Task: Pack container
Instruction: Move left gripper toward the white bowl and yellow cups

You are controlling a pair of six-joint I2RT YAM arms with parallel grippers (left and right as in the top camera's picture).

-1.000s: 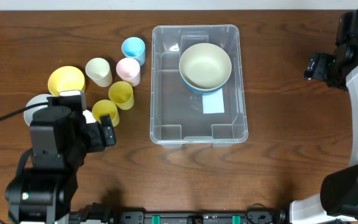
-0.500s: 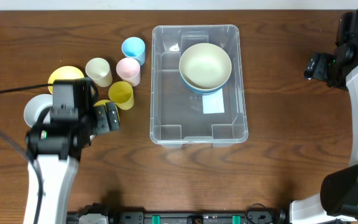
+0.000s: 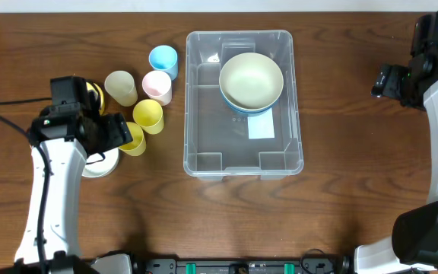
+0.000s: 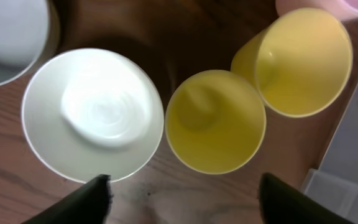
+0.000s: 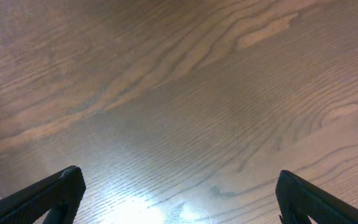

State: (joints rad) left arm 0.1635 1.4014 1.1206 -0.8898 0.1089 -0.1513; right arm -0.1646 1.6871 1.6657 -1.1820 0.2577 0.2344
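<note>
The container [image 3: 242,163] sits mid-desk [image 3: 341,198], with a cream bowl [image 3: 251,79] in its far half. To its left, the left claw [image 4: 185,190] hangs above a yellow cup [image 4: 215,121] with its fingers spread wide, gripping nothing. A white bowl [image 4: 92,115] lies left of that cup, and a second yellow cup [image 4: 300,59] stands just beyond it. The right claw [image 5: 179,186] is wide open over the desk at the far right.

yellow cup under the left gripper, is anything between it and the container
Nothing visible does. Bare table lies between the yellow cup and the container wall. A second yellow cup stands beside it, off the straight line. A bowl fills the container's far end only.
</note>
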